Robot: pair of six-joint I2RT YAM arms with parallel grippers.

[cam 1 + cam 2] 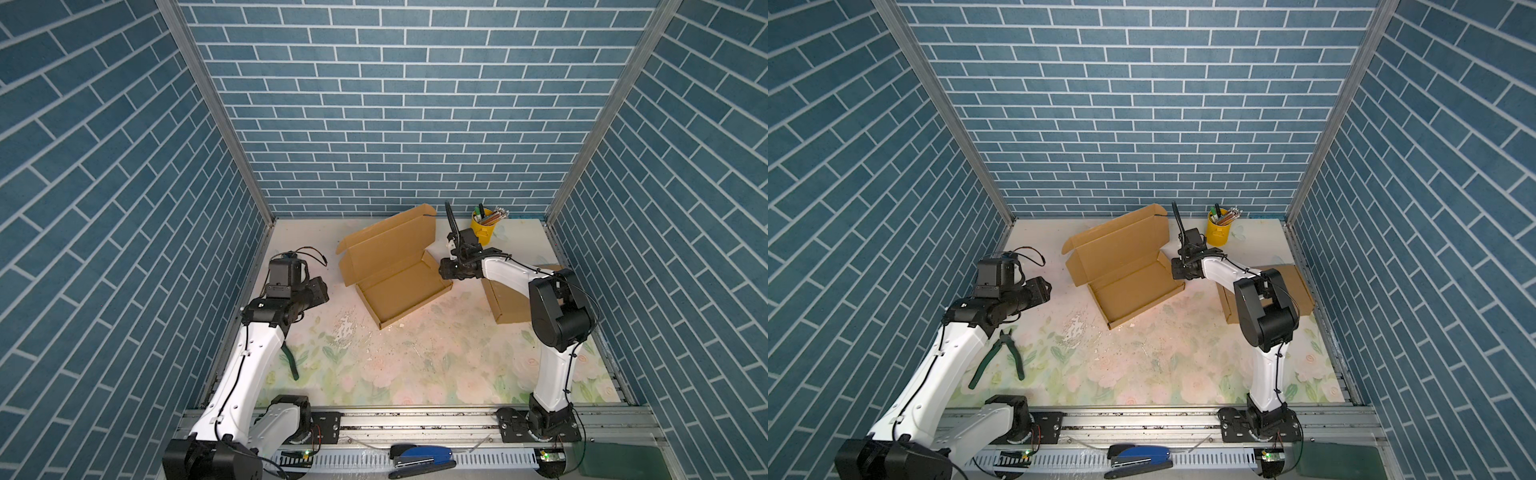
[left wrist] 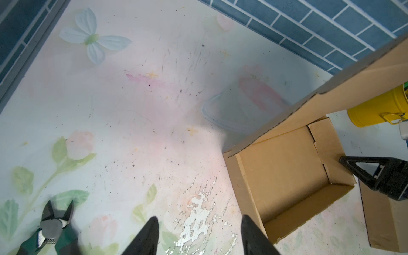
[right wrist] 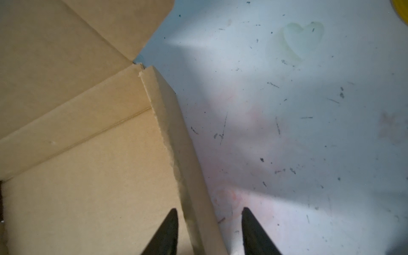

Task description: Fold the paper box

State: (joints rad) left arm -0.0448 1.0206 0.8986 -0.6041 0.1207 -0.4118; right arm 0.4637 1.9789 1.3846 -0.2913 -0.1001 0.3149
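Note:
The paper box (image 1: 399, 291) (image 1: 1133, 291) is a brown cardboard mailer at the back middle of the table. Its tray is formed and its lid (image 1: 388, 241) stands tilted back. My right gripper (image 1: 446, 270) (image 1: 1177, 270) is at the tray's right wall. In the right wrist view it (image 3: 209, 210) is open and straddles that wall (image 3: 176, 132), one finger inside the tray, one over the table. My left gripper (image 2: 199, 218) (image 1: 318, 291) is open and holds nothing. It hangs over the table left of the box (image 2: 284, 172).
A yellow cup of pens (image 1: 484, 226) (image 1: 1219, 232) stands behind the right arm. A second cardboard box (image 1: 505, 307) (image 1: 1296, 286) lies under that arm. Green pliers (image 1: 1007, 353) (image 2: 53, 225) lie near the left arm. A blue stapler (image 1: 419, 457) rests on the front rail.

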